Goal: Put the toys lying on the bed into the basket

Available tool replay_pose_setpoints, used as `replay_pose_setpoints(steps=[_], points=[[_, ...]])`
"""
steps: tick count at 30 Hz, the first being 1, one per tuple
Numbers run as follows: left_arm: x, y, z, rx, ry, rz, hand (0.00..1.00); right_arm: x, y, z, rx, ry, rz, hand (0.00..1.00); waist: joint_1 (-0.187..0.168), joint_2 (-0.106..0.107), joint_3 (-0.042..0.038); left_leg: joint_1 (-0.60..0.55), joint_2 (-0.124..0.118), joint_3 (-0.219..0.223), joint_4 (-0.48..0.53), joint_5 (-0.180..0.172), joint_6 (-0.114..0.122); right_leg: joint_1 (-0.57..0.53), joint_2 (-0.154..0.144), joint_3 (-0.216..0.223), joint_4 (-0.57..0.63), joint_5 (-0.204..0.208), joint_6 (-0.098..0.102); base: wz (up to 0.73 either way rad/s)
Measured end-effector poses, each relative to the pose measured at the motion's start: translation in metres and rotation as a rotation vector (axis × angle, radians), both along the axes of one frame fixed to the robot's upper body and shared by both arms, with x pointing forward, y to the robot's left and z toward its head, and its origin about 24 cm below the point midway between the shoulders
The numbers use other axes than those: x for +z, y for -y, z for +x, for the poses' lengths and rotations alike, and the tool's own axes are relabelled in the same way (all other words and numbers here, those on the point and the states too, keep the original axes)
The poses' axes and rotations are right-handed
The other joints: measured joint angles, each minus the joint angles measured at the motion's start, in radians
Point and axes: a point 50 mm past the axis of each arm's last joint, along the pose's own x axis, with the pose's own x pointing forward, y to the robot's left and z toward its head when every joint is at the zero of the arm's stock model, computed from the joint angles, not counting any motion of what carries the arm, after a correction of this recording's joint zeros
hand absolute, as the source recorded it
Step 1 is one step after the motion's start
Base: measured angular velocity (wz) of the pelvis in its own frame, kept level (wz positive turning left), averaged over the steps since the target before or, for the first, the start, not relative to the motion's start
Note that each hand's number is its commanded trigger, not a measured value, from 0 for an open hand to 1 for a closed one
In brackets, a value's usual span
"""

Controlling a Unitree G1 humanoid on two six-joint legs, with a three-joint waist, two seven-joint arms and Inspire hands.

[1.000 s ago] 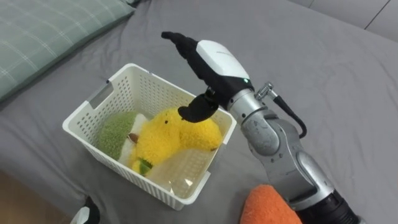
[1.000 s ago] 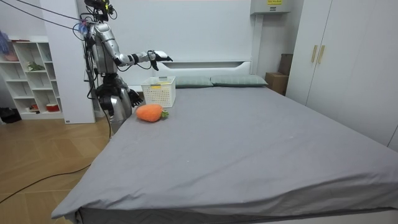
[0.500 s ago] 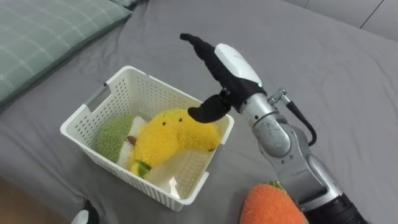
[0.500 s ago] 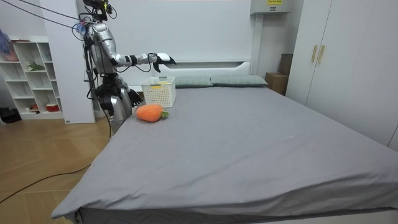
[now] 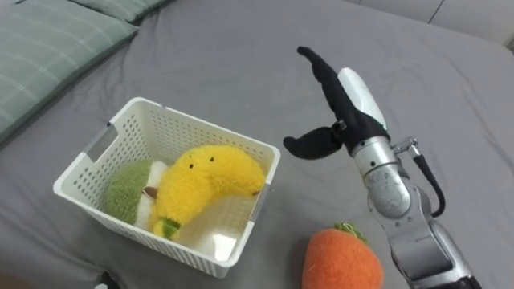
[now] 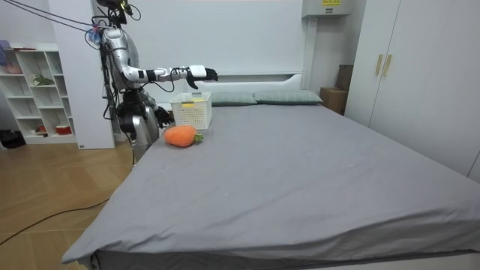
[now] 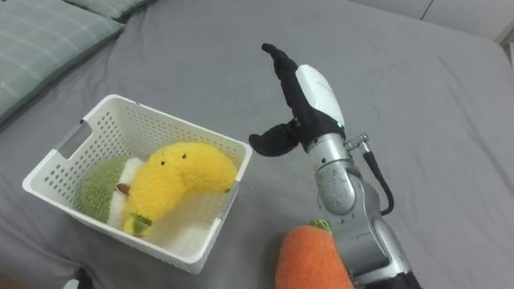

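So, the yellow banana plush [image 5: 205, 181] and a green plush [image 5: 127, 186] lie in the white basket [image 5: 201, 132], my right robot hand [image 5: 353, 112] hovers released and empty, and the carrot plush [image 5: 341, 261], near right on the bed [image 5: 241, 64], is yet to be collected.

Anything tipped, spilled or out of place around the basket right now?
Nothing tipped or damaged. The basket sits upright with the yellow plush and green plush inside. Only the orange carrot toy lies outside it, on the bed beside the right arm; the right hand is open and empty.
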Motion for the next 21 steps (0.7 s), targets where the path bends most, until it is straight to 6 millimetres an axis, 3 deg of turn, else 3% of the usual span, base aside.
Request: replay_pose_setpoints(steps=[6, 11, 17, 21], points=[[-0.001, 0.001, -0.003, 0.017, 0.003, 0.01, 0.0, -0.028, 0.02, -0.007, -0.079, -0.122, 0.04, 0.0, -0.012, -0.001, -0.0024, 0.015, -0.001, 0.005, 0.0, 0.0, 0.0, 0.011, 0.003, 0.01, 0.0, 0.0, 0.0, -0.02], [-0.002, 0.001, -0.006, 0.074, 0.011, -0.022, 0.0, -0.049, 0.029, -0.019, -0.119, -0.212, 0.072, 0.0, -0.037, 0.009, 0.0026, 0.014, 0.0, 0.015, 0.0, -0.002, 0.003, 0.006, 0.001, 0.02, 0.004, 0.001, 0.001, -0.05], [-0.004, 0.003, -0.014, 0.108, 0.002, -0.038, 0.0, -0.066, 0.036, -0.025, -0.161, -0.277, 0.085, 0.0, -0.06, 0.028, -0.003, 0.015, 0.0, 0.025, -0.001, -0.005, 0.006, 0.004, 0.003, 0.024, 0.004, 0.002, 0.003, -0.03], [-0.004, 0.003, -0.017, 0.11, 0.0, -0.034, 0.0, -0.085, 0.04, -0.031, -0.188, -0.353, 0.063, 0.0, -0.067, 0.029, -0.0062, 0.017, 0.0, 0.023, -0.001, -0.005, 0.006, 0.008, 0.004, 0.023, 0.001, 0.002, 0.003, 0.01]])
